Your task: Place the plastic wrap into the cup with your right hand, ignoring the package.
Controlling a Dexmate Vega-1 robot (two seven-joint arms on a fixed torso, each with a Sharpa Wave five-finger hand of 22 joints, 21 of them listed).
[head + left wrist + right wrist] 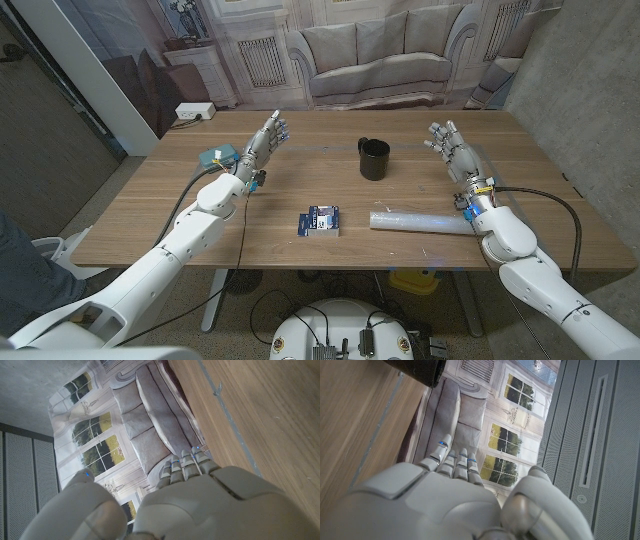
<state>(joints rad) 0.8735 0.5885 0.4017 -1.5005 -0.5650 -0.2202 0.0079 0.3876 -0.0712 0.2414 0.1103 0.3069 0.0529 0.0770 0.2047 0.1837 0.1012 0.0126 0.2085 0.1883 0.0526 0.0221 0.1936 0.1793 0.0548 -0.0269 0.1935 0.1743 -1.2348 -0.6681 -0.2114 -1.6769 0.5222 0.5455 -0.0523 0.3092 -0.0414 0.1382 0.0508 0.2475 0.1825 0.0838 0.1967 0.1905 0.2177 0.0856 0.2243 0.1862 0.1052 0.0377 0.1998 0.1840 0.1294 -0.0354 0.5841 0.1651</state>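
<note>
Currently, the wooden table carries the plastic wrap at 4 o'clock from the cup, apart from it. Both the left hand and the right hand hold nothing, fingers spread. At 7 o'clock from the cup lies the package.

Looks like a lab or test room, not a real home: printed backdrop of a sofa and windows hanging behind a wooden table, bare concrete-like wall at the side, power strip on the table and cables on the floor.
</note>
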